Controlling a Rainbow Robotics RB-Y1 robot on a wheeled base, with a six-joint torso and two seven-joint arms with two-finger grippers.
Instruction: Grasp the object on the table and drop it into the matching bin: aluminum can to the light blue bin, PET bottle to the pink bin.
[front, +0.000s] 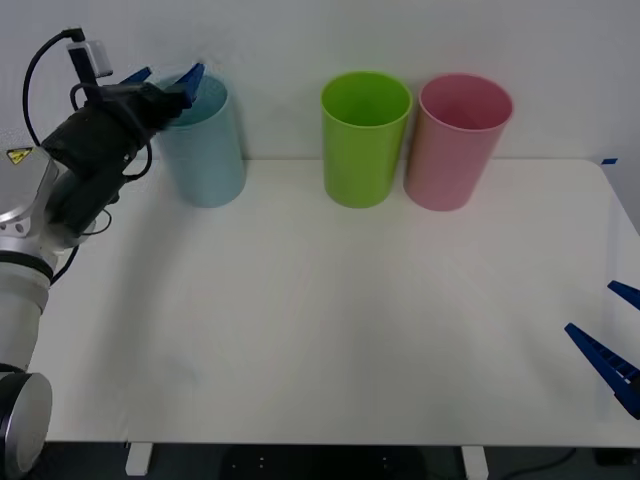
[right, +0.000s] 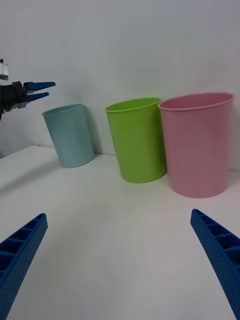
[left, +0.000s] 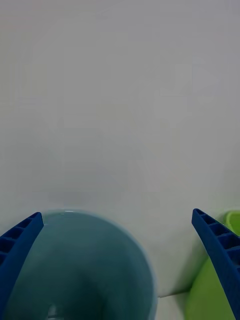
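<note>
**Left gripper spread above the light blue bin**

We saw the left gripper (front: 163, 77) over the rim of the light blue bin (front: 208, 160), fingers apart and holding nothing. The can's place and direction we could not tell. The right gripper (front: 608, 335) waited with fingers spread at the table (front: 320, 320) edge.
</note>
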